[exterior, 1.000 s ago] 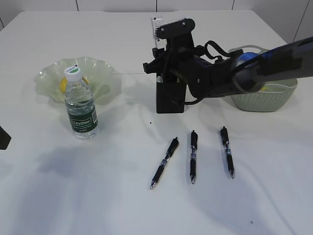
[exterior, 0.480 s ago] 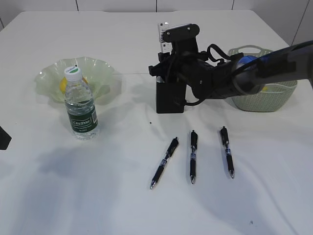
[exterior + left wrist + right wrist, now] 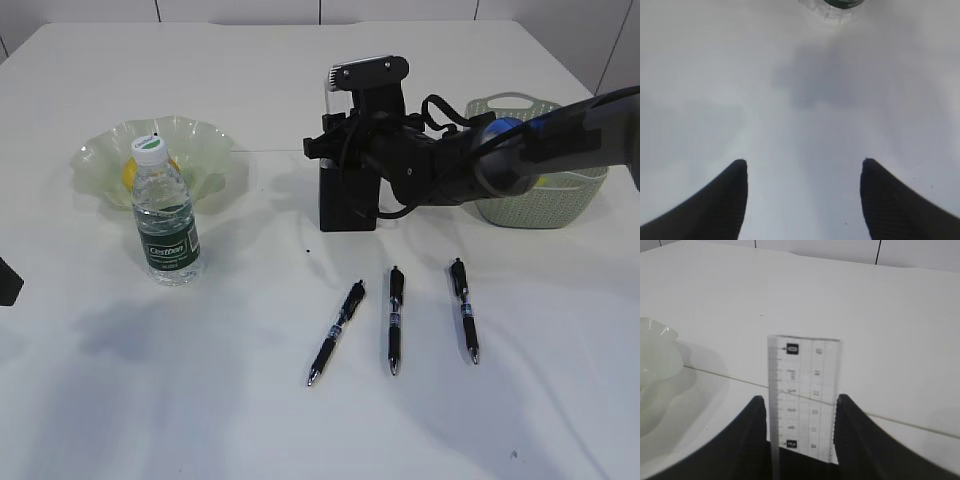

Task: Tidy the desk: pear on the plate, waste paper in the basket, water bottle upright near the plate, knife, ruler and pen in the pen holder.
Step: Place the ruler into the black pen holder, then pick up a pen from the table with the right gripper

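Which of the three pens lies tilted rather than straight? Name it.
The leftmost pen: it slants, tip toward the lower left, while the middle pen and the right pen lie nearly parallel, pointing straight toward the camera.

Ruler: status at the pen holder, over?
Right pincer over the pen holder, ruler upright between its fingers. Left pincer open, empty, above bare desk. Three pens loose on the desk. Nothing obstructing.

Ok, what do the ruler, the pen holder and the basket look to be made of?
The ruler looks like clear rigid plastic: the desk seam shows through behind its black markings. The pen holder is matte black and opaque, probably plastic, though that stays unsure. The basket seems moulded sage-green plastic, with perforated woven-look sides.
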